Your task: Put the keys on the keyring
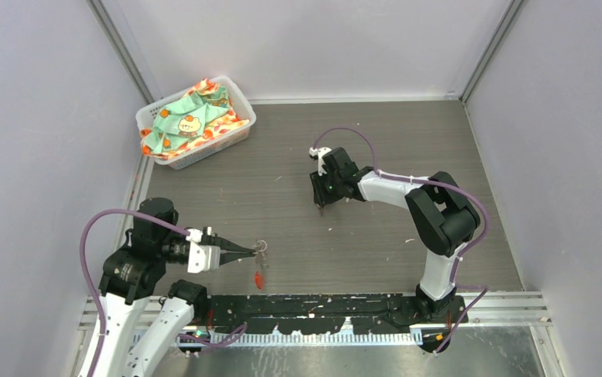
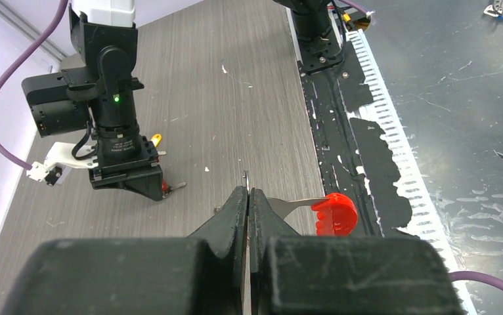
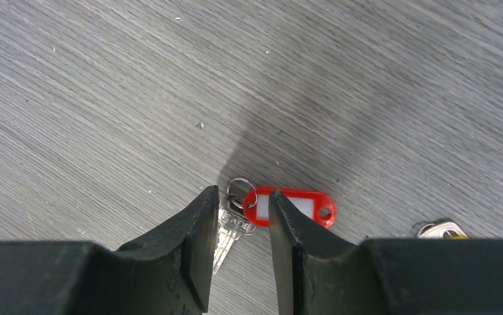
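**Left end effector clenching the keyring, right one standing open over a tagged key**

The left end effector (image 2: pixel 247 191) is reaching out over the near left part of the tabletop (image 1: pixel 376 133). Its fingers (image 2: pixel 232 216) are pressing tight together on the keyring (image 1: pixel 261 247), a thin silvery loop sticking out past the fingertips. Just beside that loop a red-headed key (image 2: pixel 333 214) is showing. Its silver blade is pointing back toward the clenched fingers and its head is lying toward the black strip (image 2: pixel 331 138) along the tabletop's near edge. Whether it is hanging from the keyring or lying loose beneath it, I cannot tell.

The right end effector (image 3: pixel 242 193) is pointing down at the middle of the tabletop, well apart from the left one. It is released and grasping nothing, its fingertips straddling the red-tagged key (image 3: pixel 234 228). The key's small split ring is sitting in the gap between the fingertips, and the blade is running under one finger. The red plastic tag (image 3: pixel 289 207) is lying flat on the tabletop behind the other finger. Near it, a yellow-headed key (image 3: pixel 440 229) is peeking out from behind that same finger.

A white basket (image 1: pixel 203 149) holding patterned cloth (image 1: pixel 192 118) is sitting in the far left corner.
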{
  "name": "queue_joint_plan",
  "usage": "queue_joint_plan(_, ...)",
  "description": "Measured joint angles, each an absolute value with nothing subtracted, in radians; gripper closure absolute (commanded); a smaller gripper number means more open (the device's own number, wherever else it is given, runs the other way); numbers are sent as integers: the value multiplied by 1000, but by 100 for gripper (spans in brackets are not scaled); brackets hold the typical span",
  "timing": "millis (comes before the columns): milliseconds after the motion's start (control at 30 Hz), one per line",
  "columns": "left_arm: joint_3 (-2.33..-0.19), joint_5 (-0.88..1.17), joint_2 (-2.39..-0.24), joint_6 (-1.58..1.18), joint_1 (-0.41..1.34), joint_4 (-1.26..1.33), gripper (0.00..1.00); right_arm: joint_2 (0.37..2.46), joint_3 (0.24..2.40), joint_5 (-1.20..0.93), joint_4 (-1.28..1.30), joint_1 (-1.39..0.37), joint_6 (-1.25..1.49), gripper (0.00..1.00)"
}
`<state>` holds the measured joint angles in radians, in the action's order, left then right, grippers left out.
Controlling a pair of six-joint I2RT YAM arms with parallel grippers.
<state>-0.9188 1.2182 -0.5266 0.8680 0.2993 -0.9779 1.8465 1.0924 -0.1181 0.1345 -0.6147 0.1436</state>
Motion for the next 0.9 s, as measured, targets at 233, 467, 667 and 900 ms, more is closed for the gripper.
queue_joint_plan(233,-931,1211,-527,873,299,-977,100,1858,1101,-97,134,-638,125,97)
queue_joint_plan(467,-931,1205,-528,876,299,-978,100,1861,1114,-79,157,-656,125,99)
queue_joint_plan(667,-931,1204,-528,880,299,-978,100,1830,1118,-75,194,-674,129,99)
queue_joint_plan(900,-931,1197,-528,892,299,-978,100,1698,1111,-75,196,-710,138,97)
